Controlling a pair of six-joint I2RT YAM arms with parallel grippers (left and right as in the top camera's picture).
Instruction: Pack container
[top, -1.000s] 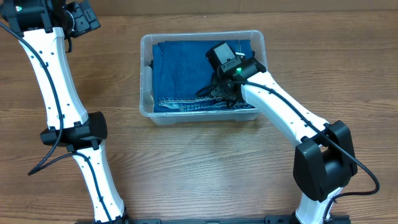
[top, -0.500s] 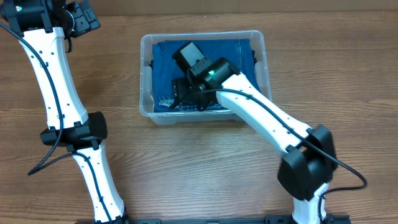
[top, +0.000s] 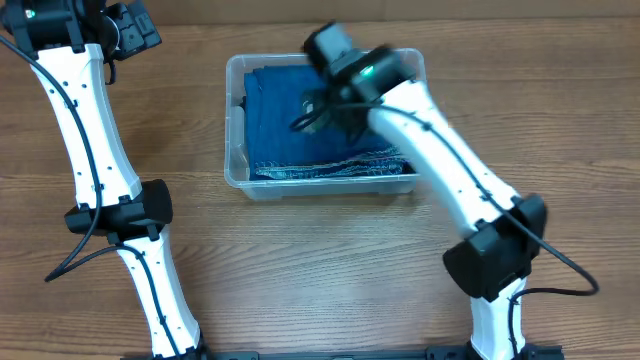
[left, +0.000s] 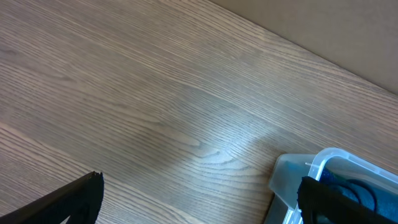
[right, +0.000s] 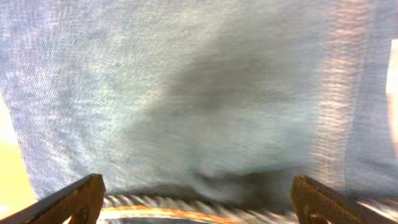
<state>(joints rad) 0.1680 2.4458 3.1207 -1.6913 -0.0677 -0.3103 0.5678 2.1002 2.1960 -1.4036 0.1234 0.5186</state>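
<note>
The clear rectangular container (top: 233, 150) stands at the middle back of the table with folded blue denim (top: 285, 130) filling it. My right gripper (top: 322, 108) hovers over the denim in the container's middle, blurred by motion; its fingers are spread wide and hold nothing. In the right wrist view the denim (right: 205, 87) fills the frame between the open fingers (right: 199, 199). My left gripper (top: 135, 25) is at the far left back corner, away from the container. In the left wrist view its fingers (left: 199, 199) are wide apart over bare wood, with the container's corner (left: 311, 171) at lower right.
The wooden table (top: 300, 270) surrounds the container. The left arm's base (top: 130, 215) stands at front left and the right arm's base (top: 495, 265) at front right.
My right gripper has swept from the container's right front to its left, then back up toward the back middle. The denim lies flatter. The left arm has not moved.
</note>
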